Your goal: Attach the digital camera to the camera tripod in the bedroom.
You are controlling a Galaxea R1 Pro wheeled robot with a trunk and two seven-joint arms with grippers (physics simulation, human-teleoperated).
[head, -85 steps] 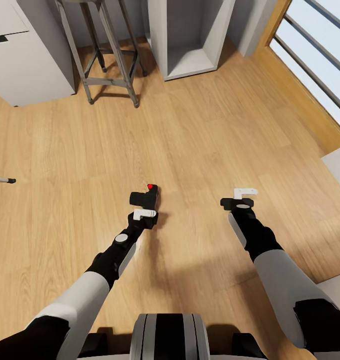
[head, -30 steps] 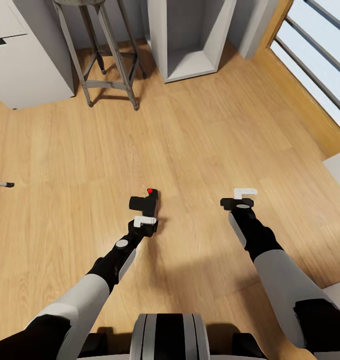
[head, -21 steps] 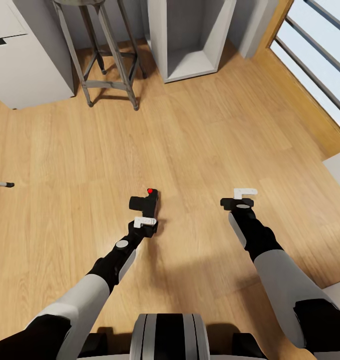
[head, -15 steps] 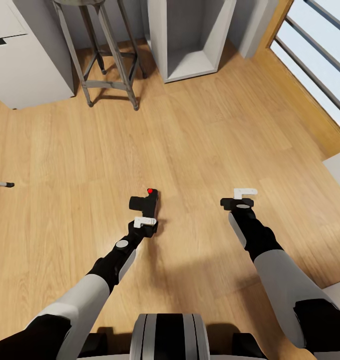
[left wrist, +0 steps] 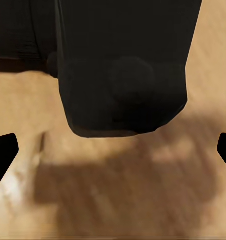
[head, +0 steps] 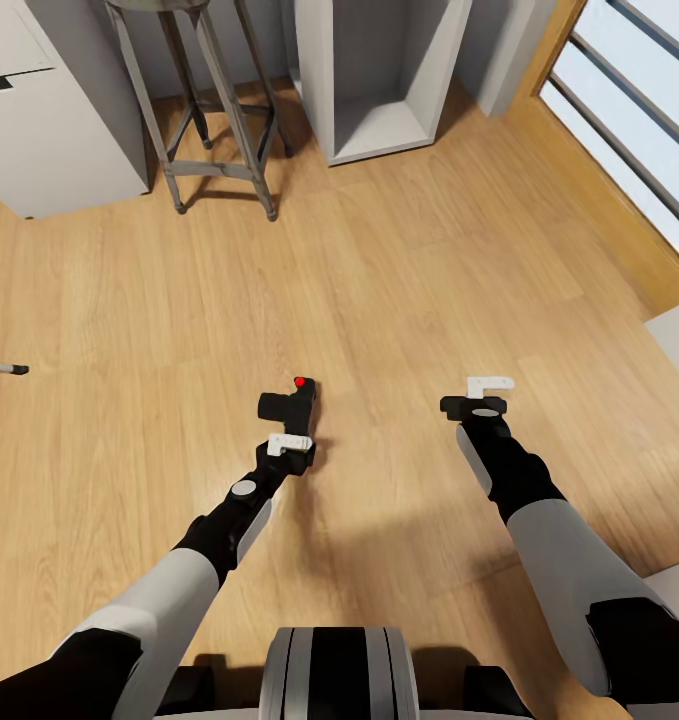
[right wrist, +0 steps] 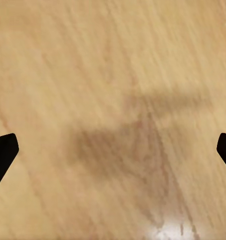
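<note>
Digital camera [head: 291, 402] at frame centre, just above the left gripper [head: 288, 442], whose fingers look spread wide with no visible contact; right gripper [head: 487, 396] open, empty, centre-right.

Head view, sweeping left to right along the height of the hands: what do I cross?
Tripod foot at the left edge → digital camera with the left hand just below it → right hand.

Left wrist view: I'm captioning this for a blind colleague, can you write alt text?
A chunky matte-black digital camera looms close ahead of the left gripper, above a light wood plank floor with its blurred shadow beneath. The gripper's two black fingertips sit wide apart at the edges, not touching the camera.
</note>
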